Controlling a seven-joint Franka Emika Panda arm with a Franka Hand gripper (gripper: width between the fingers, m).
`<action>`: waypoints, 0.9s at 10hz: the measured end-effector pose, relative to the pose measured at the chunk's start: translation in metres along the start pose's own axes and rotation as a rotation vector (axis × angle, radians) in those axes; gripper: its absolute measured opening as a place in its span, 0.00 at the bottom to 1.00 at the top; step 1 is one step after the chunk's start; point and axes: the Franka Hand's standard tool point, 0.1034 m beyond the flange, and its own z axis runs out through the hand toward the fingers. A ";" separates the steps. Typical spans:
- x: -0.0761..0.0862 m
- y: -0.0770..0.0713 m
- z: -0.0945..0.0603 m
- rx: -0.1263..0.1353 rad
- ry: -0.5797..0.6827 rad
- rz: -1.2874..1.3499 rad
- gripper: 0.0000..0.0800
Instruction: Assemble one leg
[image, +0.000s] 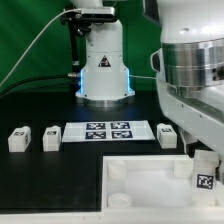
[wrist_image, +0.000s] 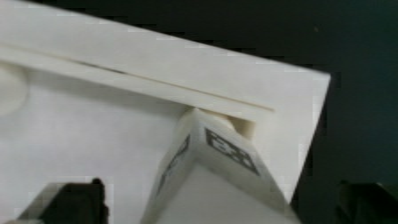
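The leg (image: 204, 172) is a small white block with a square tag. It stands at the corner of the large white tray-like piece (image: 140, 185) on the exterior view's right, under the arm. In the wrist view the leg (wrist_image: 217, 160) rises between my dark fingers (wrist_image: 71, 205), close to the tray's raised rim (wrist_image: 214, 95). My gripper (wrist_image: 205, 215) straddles the leg with its jaws apart. Neither finger lies against the leg and a gap shows on each side. Three more legs lie on the table (image: 18, 138), (image: 51, 137), (image: 167, 135).
The marker board (image: 108, 131) lies flat behind the tray. The robot base (image: 104, 70) stands at the back with cables beside it. The arm's bulk fills the exterior view's right side.
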 end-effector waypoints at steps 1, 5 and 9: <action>0.001 0.000 0.000 -0.001 0.001 -0.104 0.81; 0.004 -0.003 -0.004 -0.039 0.015 -0.882 0.81; 0.007 -0.002 -0.004 -0.041 0.016 -0.922 0.50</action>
